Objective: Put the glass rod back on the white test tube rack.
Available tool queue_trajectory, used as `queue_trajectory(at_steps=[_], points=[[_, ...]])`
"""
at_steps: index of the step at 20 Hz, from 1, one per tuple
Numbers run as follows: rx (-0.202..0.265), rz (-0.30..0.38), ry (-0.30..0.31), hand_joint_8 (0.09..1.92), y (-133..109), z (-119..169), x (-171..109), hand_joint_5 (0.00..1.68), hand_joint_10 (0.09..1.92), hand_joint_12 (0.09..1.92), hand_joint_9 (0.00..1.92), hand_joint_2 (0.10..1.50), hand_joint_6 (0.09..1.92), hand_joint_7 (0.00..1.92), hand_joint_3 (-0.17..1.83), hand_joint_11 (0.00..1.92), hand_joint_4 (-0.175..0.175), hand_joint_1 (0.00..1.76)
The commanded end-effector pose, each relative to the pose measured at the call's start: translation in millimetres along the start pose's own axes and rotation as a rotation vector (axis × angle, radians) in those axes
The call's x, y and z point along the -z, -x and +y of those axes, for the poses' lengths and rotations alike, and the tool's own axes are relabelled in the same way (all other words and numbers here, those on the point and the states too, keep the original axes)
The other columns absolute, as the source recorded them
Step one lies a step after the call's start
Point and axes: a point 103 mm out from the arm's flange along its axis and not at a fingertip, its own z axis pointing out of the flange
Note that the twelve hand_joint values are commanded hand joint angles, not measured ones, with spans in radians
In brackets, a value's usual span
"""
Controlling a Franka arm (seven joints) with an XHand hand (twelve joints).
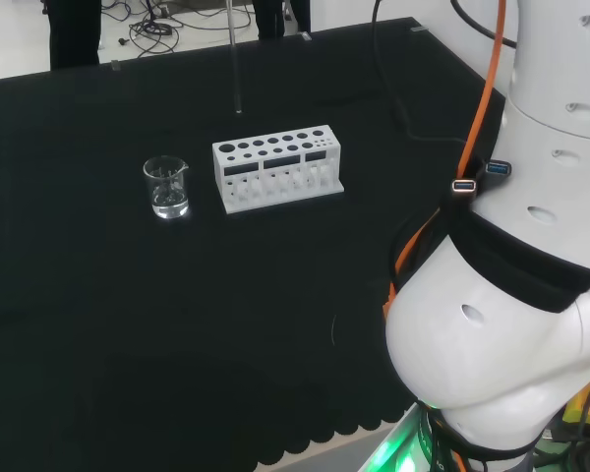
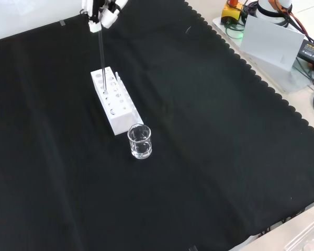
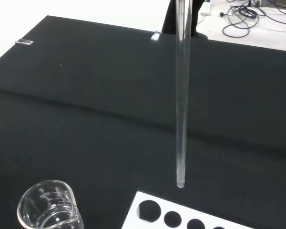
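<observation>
My counter (image 1: 128, 324) is draped in black cloth (image 2: 209, 157) with a scalloped hem along its near edge in the head view. Pale floor (image 1: 20, 39) beyond the far edge; loose black cables (image 3: 248, 19) lie there.

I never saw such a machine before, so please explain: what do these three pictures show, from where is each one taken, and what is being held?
A white robot arm works at a bench with black cloth. One camera looks over the arm from behind, one looks down from the front, one sits at the wrist. The hand, at the front view's top, pinches a glass rod that hangs upright with its tip above a white test tube rack. Beside the rack stands a small glass beaker.
</observation>
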Motion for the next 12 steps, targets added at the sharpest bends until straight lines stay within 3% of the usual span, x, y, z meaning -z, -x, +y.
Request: queue_trajectory(at_steps=[1,12], points=[[-0.01,0.0,0.001,1.07,7,-5,0,1.29,0.76,0.62,1.73,1.12,0.17,1.15,-0.17,1.7,-0.175,1.3],[-0.025,0.001,-0.017,1.07,23,-25,-13,1.29,0.76,0.62,1.73,1.12,0.17,1.15,-0.17,1.7,-0.175,1.3]])
